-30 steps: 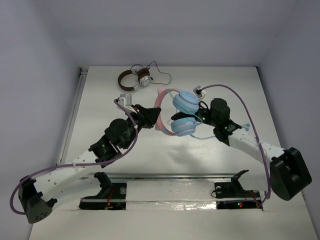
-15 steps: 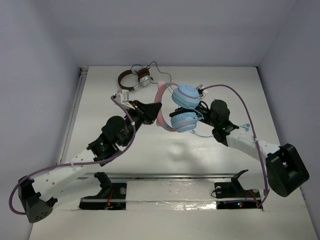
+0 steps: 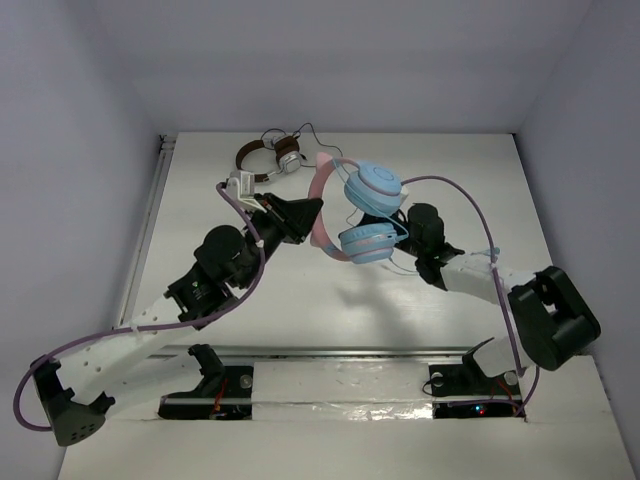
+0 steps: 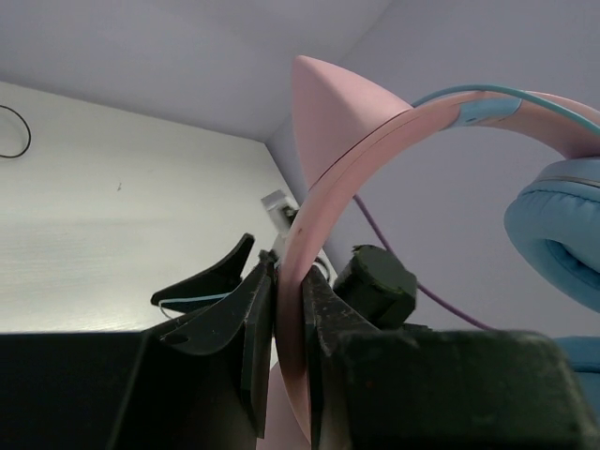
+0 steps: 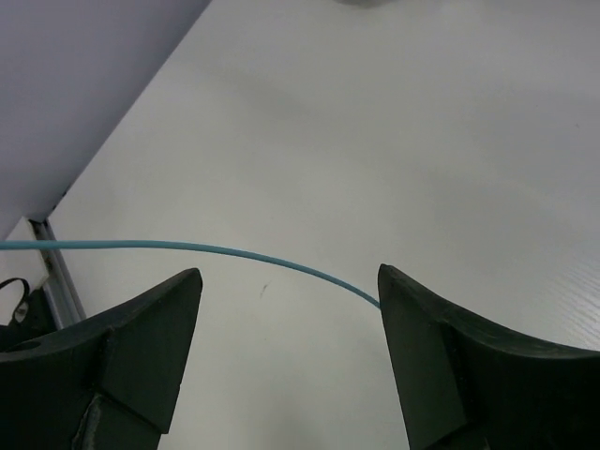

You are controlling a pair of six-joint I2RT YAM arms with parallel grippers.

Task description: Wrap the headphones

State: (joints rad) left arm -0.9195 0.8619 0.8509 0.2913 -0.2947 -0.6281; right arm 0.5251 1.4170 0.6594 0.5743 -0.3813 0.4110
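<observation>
The headphones have a pink cat-ear headband [image 3: 320, 215] and light blue ear cups [image 3: 373, 186]. They hang above the table's middle. My left gripper [image 3: 303, 213] is shut on the headband; the left wrist view shows both fingers pinching the pink band [image 4: 347, 159], with one blue cup [image 4: 553, 234] at the right. My right gripper [image 3: 403, 238] is just right of the lower cup, partly hidden by it. In the right wrist view it [image 5: 289, 281] is open, with the thin light blue cable [image 5: 187, 247] running across in front of its fingertips, ungripped, above the white table.
Brown-and-white headphones [image 3: 270, 158] with a black cable lie at the table's back, just beyond my left gripper. A metal rail [image 3: 145, 235] runs along the table's left edge. Grey walls close in the back and both sides.
My left gripper has lifted the headphones a little higher. My right arm has swung left, its gripper staying close by the lower ear cup.
</observation>
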